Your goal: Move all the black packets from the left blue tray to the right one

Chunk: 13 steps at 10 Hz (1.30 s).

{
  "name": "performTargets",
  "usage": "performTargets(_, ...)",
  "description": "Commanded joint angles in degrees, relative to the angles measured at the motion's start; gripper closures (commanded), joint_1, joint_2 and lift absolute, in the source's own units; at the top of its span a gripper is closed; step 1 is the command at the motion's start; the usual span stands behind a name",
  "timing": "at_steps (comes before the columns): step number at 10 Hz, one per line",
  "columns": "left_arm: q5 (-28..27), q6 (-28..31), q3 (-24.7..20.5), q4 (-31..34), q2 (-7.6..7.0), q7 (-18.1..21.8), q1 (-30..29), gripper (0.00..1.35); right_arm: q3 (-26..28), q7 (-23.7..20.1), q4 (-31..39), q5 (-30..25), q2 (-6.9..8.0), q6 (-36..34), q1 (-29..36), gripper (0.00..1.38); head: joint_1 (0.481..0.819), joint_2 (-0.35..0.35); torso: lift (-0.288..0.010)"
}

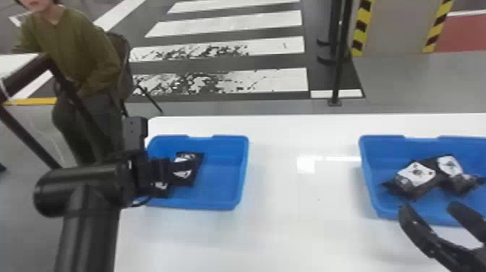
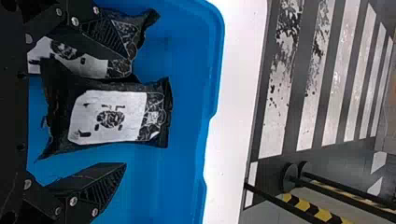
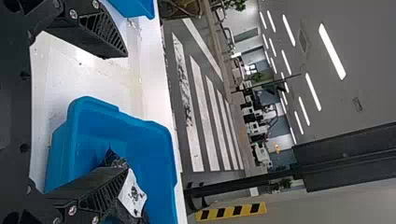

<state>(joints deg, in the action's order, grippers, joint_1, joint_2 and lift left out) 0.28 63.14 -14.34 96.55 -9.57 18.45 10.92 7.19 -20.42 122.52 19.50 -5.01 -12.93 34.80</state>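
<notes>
Right gripper (image 1: 429,207), left gripper (image 1: 168,171): fingers are found wide. Two packets (image 1: 187,177) are seen in left tray (image 1: 220,188), two in right tray (image 1: 369,177).

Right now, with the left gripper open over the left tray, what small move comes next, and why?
I'd probably ease the left gripper slightly down, fingers open, before closing. In the left wrist view, one black packet lies between the two fingers, but one finger overlaps the second packet, and I can't tell whether they touch.
</notes>
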Motion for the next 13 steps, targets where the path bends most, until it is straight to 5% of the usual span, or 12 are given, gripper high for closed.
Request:
performTargets(1, 0.2, 0.0, 1.1, -3.5, -0.1, 0.0, 1.9, 0.34, 0.0, -0.1, -0.2, 0.6, 0.0, -0.1, -0.1, 0.15, 0.695, 0.182, -0.14)
performTargets(3, 0.9, 1.8, 1.2, -4.8, -0.1, 0.1, 1.9, 0.87, 0.0, -0.1, -0.7, 2.0, 0.0, -0.4, 0.1, 0.16, 0.695, 0.172, -0.14)
performTargets(5, -1.4, 0.3, 1.5, -4.6, -0.1, 0.3, 0.9, 1.21, 0.0, -0.1, -0.7, 2.7, -0.18, -0.6, 0.1, 0.16, 0.695, 0.169, -0.14)
performTargets(7, -1.1, -3.4, 1.0, -2.7, -0.1, 2.2, -0.5, 1.21, 0.0, -0.1, -0.1, 3.0, -0.26, -0.6, 0.1, 0.17, 0.695, 0.177, -0.14)
performTargets(10, 6.8, -4.1, 1.5, 13.9, -0.19, 3.7, -9.1, 1.21, -0.3, -1.7, 1.4, 3.0, -0.26, -2.1, -1.2, 0.17, 0.695, 0.166, -0.14)
performTargets(13, 16.5, -5.9, 8.1, 25.0, -1.24, 5.8, -15.0, 1.21, -2.2, -5.2, 1.7, 3.4, -0.7, -7.2, -5.4, 0.18, 0.695, 0.097, -0.14)
